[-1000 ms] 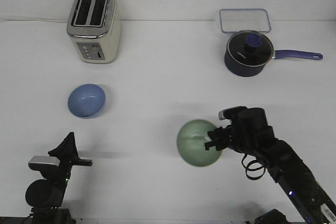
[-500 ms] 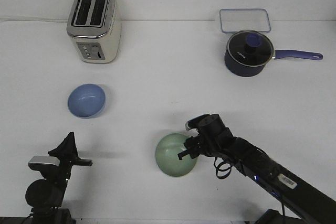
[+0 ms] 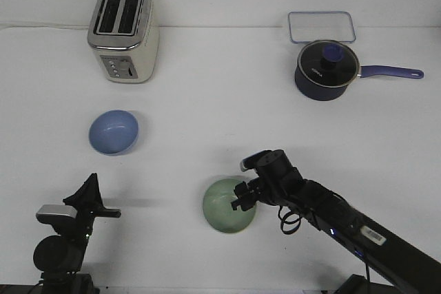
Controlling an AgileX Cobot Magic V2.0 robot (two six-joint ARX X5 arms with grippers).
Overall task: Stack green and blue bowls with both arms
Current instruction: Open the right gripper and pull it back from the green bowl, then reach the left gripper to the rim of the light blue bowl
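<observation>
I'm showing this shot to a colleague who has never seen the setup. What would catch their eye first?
Probably the right arm stretched in from the lower right, its gripper at the rim of the green bowl at the table's near middle. Next, the blue bowl alone at the left, with the left gripper parked level at the near left edge. At the back stand a cream toaster and a dark blue saucepan.

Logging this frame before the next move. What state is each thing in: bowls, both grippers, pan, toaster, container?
Green bowl: upright on the table, right gripper at its rim.
Blue bowl: upright, empty, untouched.
Right gripper: on the green bowl's rim; grip unclear.
Left gripper: parked, holding nothing; shut.
Pan: lid on.
Toaster: slots empty.
Container: empty, no lid.
</observation>
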